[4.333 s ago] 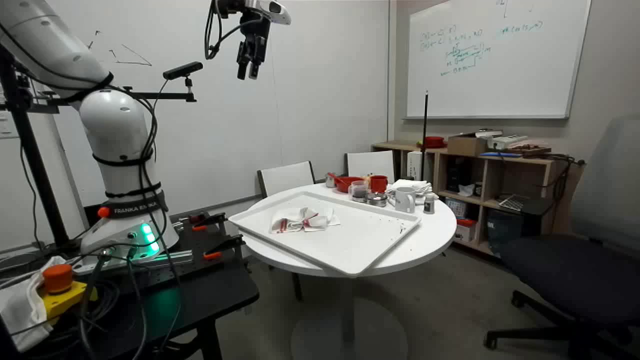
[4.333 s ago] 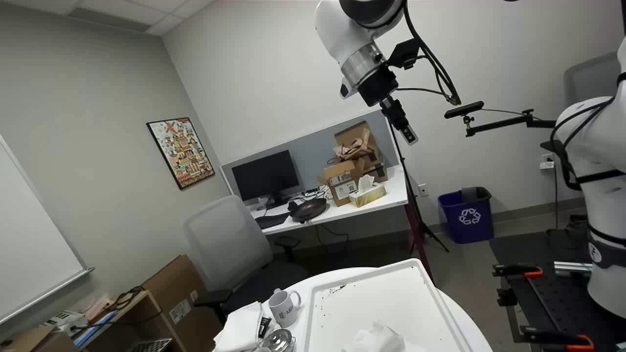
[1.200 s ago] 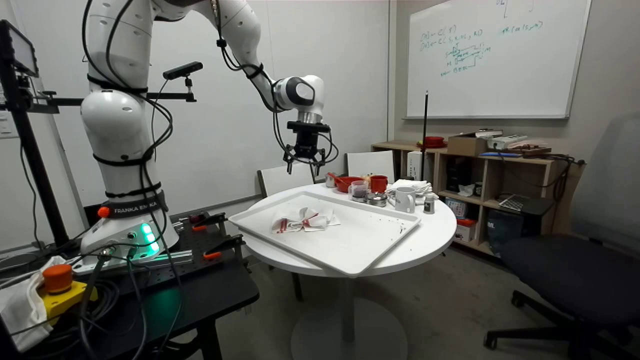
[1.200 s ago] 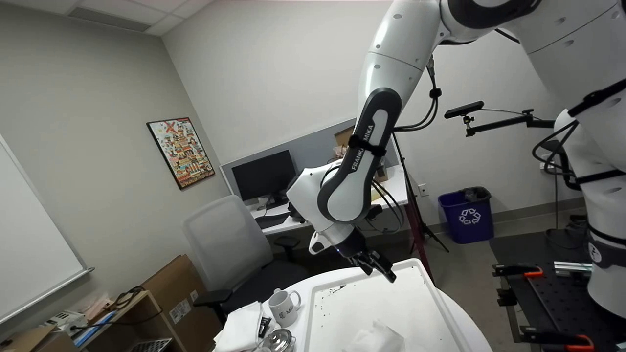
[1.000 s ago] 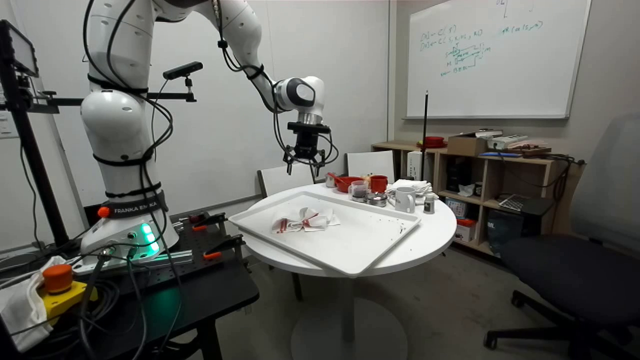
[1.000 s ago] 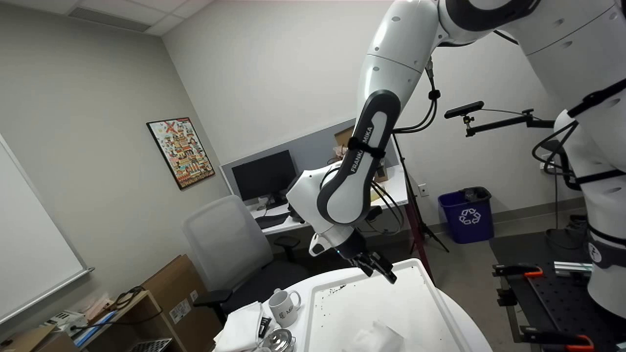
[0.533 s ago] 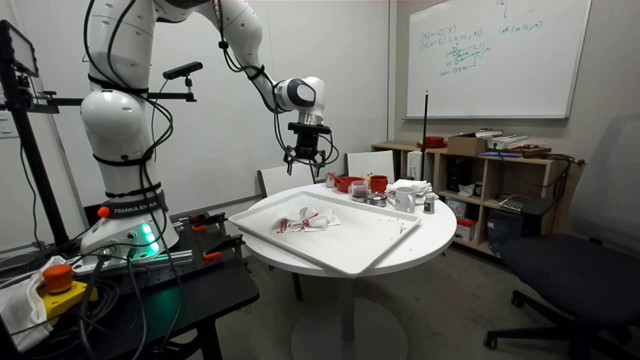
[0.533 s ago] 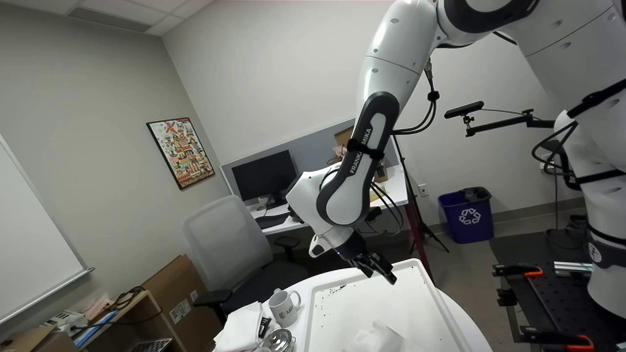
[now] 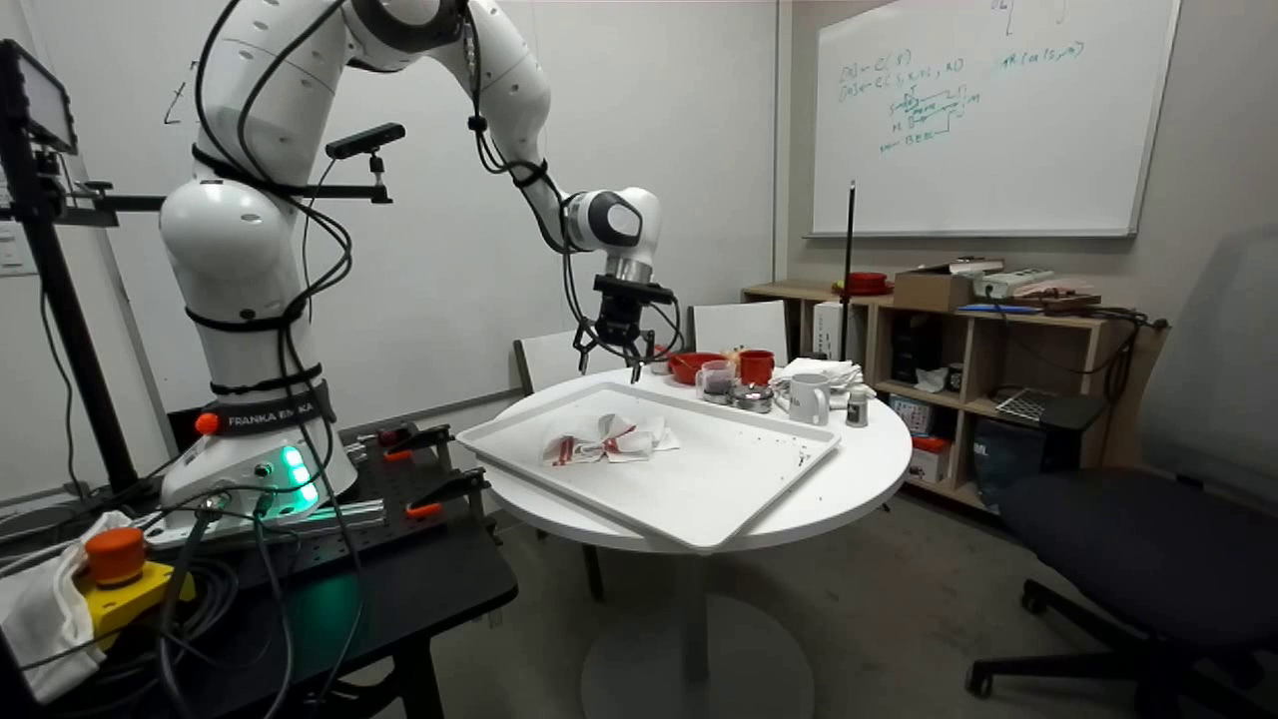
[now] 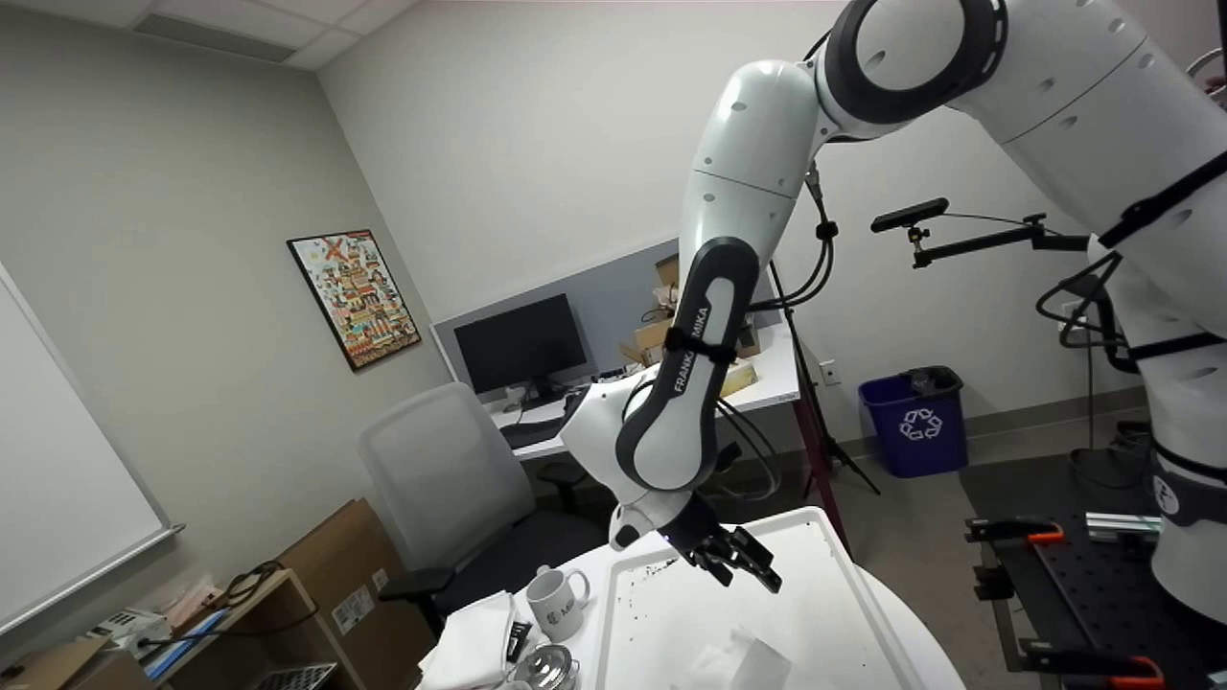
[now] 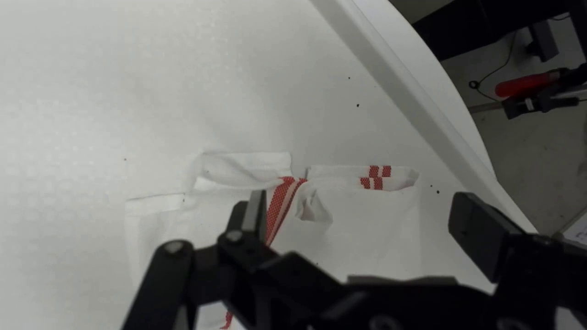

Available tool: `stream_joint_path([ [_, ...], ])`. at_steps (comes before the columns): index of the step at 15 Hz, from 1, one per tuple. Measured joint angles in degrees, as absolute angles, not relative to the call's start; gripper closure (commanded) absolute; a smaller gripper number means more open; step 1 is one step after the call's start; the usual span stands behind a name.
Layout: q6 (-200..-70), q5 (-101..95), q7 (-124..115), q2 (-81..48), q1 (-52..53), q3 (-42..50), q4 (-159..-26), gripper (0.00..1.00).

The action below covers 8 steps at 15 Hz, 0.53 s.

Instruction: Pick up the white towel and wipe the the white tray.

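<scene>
Your white towel (image 9: 609, 439) lay rumpled inside the white tray (image 9: 719, 489), toward the end nearer the robot's base (image 9: 230, 479). In an exterior view it rose in the middle to a bow-like gather, with flatter flaps spreading to either side. The wrist view gave you the cloth close up: a paired red band slanted down through the centre, two pairs of short red bars sat along a folded edge, and a small pinched pocket opened beside the band. Part of it was hidden behind the dark linkage of your hand (image 9: 610, 371).

That hand hung open above the tray, its fingers (image 11: 477, 233) spread wide and clear of the cloth; from the wrist, the folds showed between them.

Dark specks (image 10: 659, 567) dotted the tray, gathered mostly at the end away from the towel. Beneath it you had the round white worktop (image 9: 869, 469). Along its far side, beyond the tray's rim, stood a red bowl (image 9: 689, 369), a clear cup (image 9: 716, 379), a red mug (image 9: 757, 367), a lidded metal container (image 9: 752, 401) and a pale mug (image 9: 807, 401) with dark print, near folded white cloths (image 9: 829, 372).
</scene>
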<state>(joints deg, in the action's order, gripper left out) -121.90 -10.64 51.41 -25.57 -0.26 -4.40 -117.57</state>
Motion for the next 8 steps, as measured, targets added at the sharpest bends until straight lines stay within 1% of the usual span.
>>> stream_joint_path([
  [8,-128.57,-12.63,54.24,-33.84,0.26,-6.37,-117.15,0.0],
])
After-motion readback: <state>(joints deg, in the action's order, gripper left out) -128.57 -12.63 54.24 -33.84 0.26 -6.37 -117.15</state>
